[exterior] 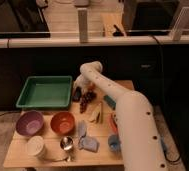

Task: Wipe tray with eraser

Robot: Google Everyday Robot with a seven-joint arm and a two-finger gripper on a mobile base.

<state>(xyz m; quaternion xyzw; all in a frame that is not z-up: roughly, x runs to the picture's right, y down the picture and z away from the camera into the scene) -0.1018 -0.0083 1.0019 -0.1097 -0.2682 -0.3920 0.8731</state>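
The single arm reaches across the worktop [18, 150] from the right, bends at its white wrist and drops the end effector [79, 86] just off the tray's [45, 79] right wall, near that wall's far end. The eraser [77, 94] is a dark block directly beneath the end effector, on the near side of it, lying on the worktop just beside the tray and outside it. Its long axis seems to run front to back, roughly parallel with the tray's right wall. The two overlap in this view, so I cannot tell whether the end effector is clamped on the eraser, merely resting over it, or apart from it. The tray floor lies to the left of both (the only direction that matters here), and it looks bare. In my judgement, the next move depends on a firm hold on the eraser, followed by a lift over the raised wall and a short carry leftward. A dark red cluster [88, 98] sits just right of the eraser, close enough to be nudged.
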